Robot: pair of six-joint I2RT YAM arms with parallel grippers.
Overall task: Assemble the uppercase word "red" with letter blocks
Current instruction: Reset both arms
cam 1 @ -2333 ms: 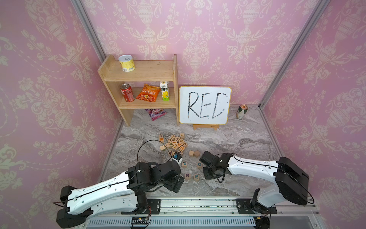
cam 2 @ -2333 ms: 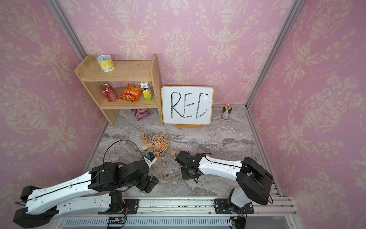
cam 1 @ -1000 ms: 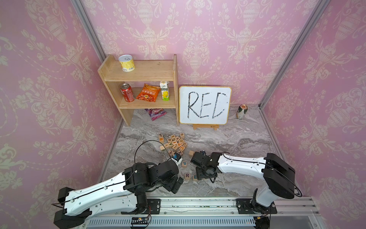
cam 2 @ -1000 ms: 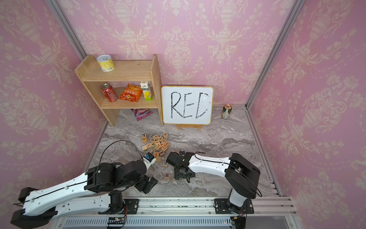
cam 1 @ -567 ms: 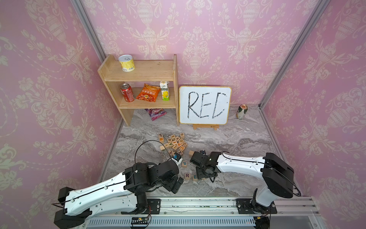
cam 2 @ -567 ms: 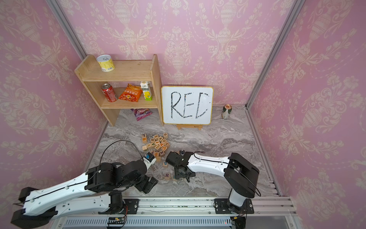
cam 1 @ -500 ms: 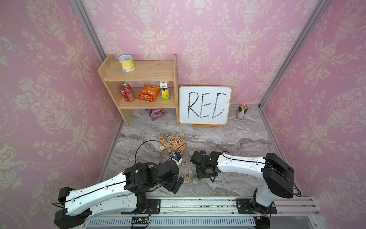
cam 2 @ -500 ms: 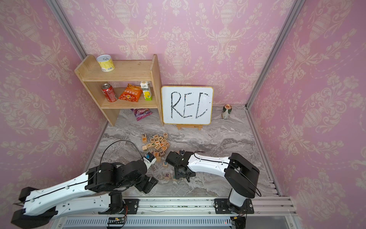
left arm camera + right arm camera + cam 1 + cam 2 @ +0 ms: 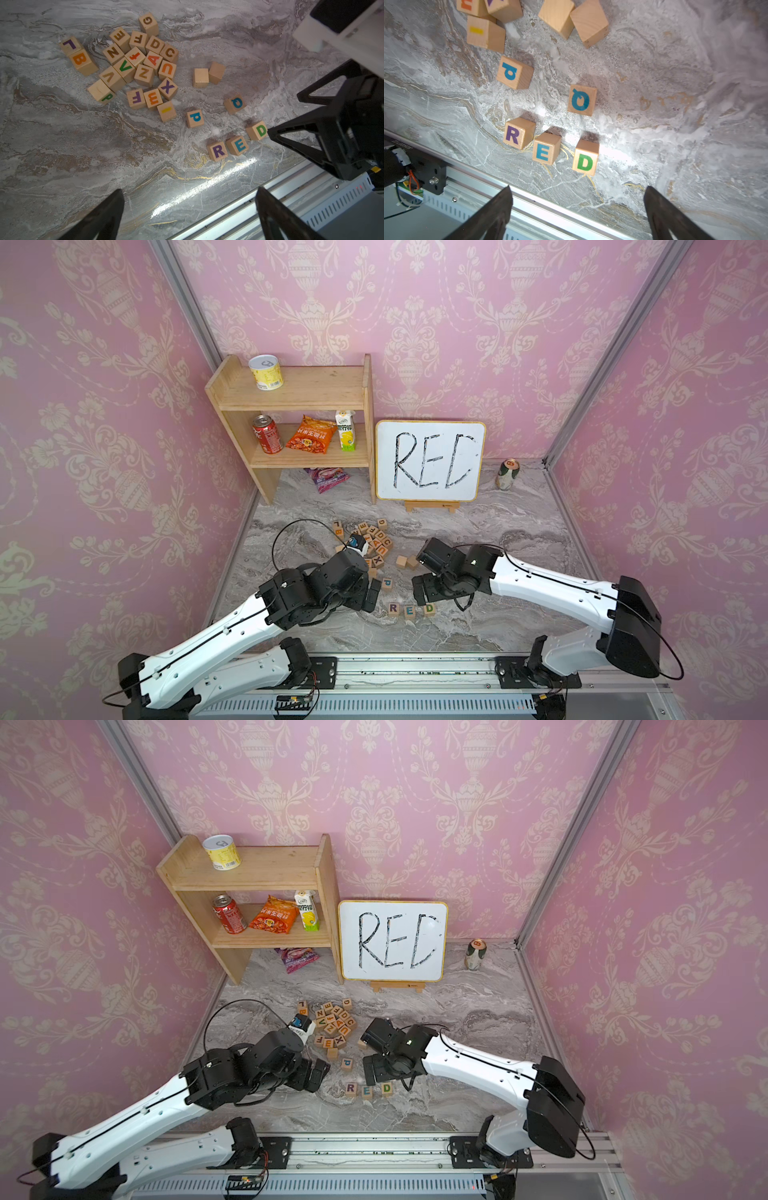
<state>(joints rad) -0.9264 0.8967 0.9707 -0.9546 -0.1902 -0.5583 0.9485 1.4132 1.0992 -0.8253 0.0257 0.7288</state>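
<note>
Spelling RED in order, the R block, E block and D block sit in a row at the front of the worktop; left pincer and right pincer hang spread, empty.

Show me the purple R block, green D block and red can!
purple R block (image 9: 513, 136): right wrist view, lettered face.
green D block (image 9: 585, 162): right wrist view, lettered face.
red can (image 9: 268, 441): in a top view, its side.
</note>
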